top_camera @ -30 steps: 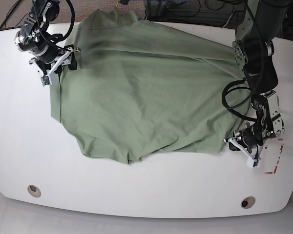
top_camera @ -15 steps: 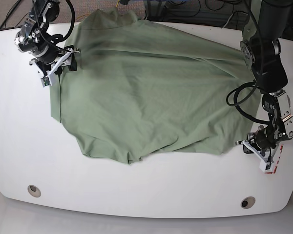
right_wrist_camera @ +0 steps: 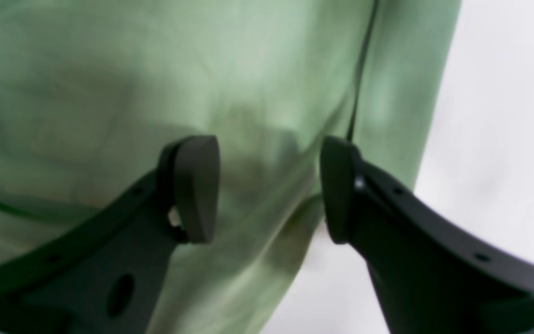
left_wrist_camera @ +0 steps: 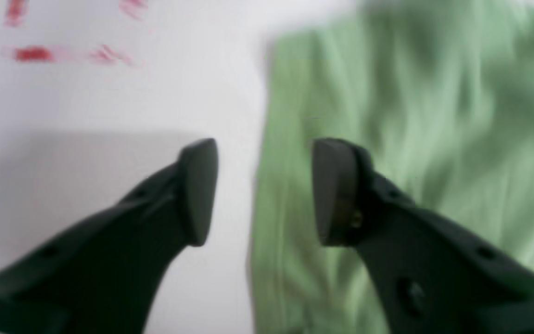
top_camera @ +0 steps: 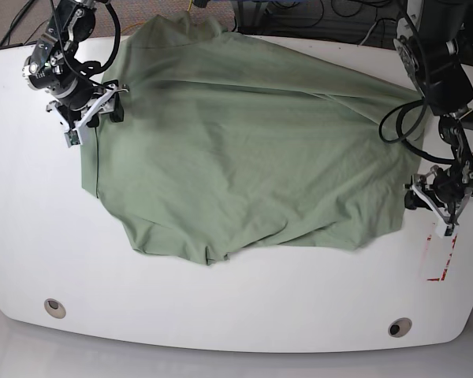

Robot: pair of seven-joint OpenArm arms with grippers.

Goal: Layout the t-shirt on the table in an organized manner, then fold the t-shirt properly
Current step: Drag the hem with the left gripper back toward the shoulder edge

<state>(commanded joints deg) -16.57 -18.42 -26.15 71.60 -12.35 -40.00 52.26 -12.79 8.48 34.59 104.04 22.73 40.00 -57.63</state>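
The pale green t-shirt (top_camera: 244,150) lies spread and wrinkled over the back half of the white table (top_camera: 221,307). My left gripper (top_camera: 427,206) is open at the shirt's right edge. In the left wrist view the left gripper (left_wrist_camera: 264,190) straddles that edge, with one finger over bare table and the other over the t-shirt (left_wrist_camera: 410,116). My right gripper (top_camera: 91,118) is open at the shirt's left edge. In the right wrist view the right gripper (right_wrist_camera: 269,185) hovers over the t-shirt (right_wrist_camera: 155,83) near its hem, and the jaws hold nothing.
A red tape mark (top_camera: 441,272) lies just in front of the left gripper and shows blurred in the left wrist view (left_wrist_camera: 33,54). Two grey grommet holes (top_camera: 55,307) (top_camera: 400,326) sit near the table's front edge. Cables lie behind the table.
My left gripper has moved right and then back, from the shirt's front-right corner by the red tape up along its right edge. The right gripper has shifted only slightly.
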